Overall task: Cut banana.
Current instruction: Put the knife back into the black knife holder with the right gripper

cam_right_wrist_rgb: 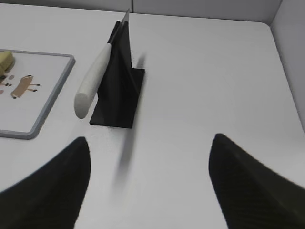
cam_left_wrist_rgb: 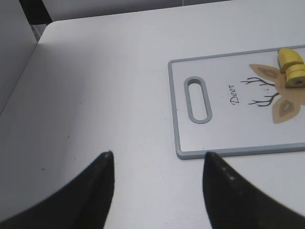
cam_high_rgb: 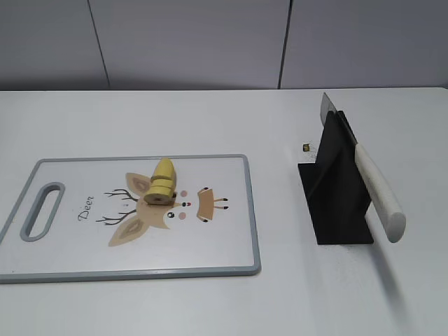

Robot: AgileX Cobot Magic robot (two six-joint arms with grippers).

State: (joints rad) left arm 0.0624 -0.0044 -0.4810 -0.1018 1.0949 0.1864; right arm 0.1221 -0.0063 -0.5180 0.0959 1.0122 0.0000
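A yellow banana (cam_high_rgb: 162, 182), sliced into several pieces that lie close together, sits on a white cutting board (cam_high_rgb: 217, 241) with a grey rim and a deer drawing. It also shows in the left wrist view (cam_left_wrist_rgb: 291, 67) on the board (cam_left_wrist_rgb: 228, 138). A knife with a white handle (cam_high_rgb: 378, 192) rests in a black stand (cam_high_rgb: 336, 189), handle toward the front; the right wrist view shows the knife (cam_right_wrist_rgb: 93, 81) and stand (cam_right_wrist_rgb: 119, 90). My left gripper (cam_left_wrist_rgb: 157, 160) is open over bare table left of the board. My right gripper (cam_right_wrist_rgb: 150, 143) is open in front of the stand. Neither gripper shows in the exterior view.
The board has a handle slot (cam_high_rgb: 42, 210) at its left end. A small dark object (cam_high_rgb: 306, 147) lies on the white table behind the stand. A grey wall stands behind the table.
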